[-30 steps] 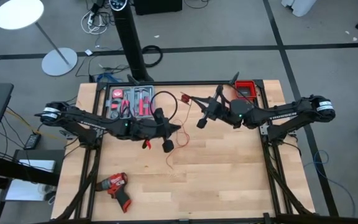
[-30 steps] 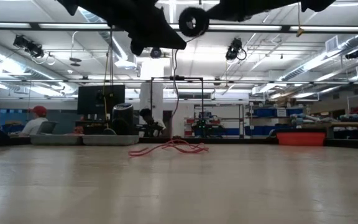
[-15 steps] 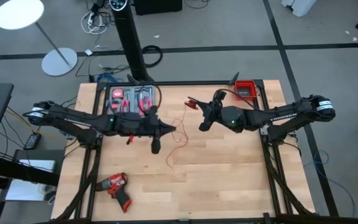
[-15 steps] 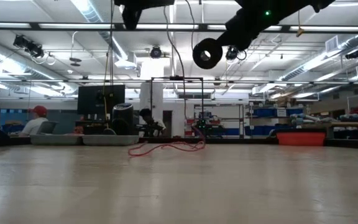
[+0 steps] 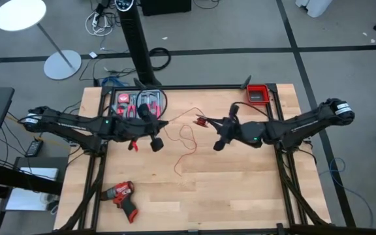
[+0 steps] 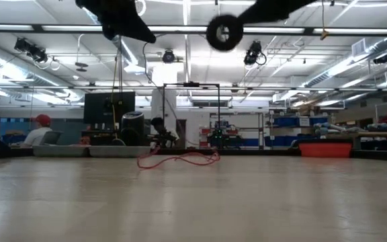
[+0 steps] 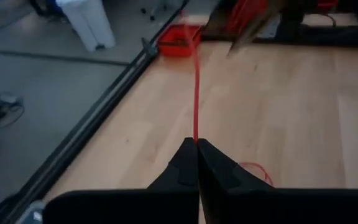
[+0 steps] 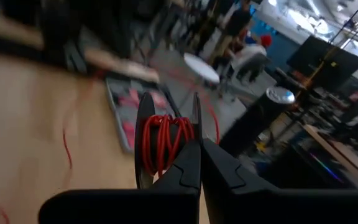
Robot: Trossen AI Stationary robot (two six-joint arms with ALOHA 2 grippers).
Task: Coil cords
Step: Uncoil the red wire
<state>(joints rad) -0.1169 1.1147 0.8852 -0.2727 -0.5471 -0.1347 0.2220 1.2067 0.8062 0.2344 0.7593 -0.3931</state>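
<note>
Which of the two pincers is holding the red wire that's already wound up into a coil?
The right pincer: a wound red coil sits in its grip. The left pincer pinches only a single straight strand.

Black cable [image 5: 150, 93] mostly hidden.

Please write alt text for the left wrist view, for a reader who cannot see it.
The left pincer is shut on a thin red wire that runs loosely over the wooden table toward the blurred right arm.
</note>
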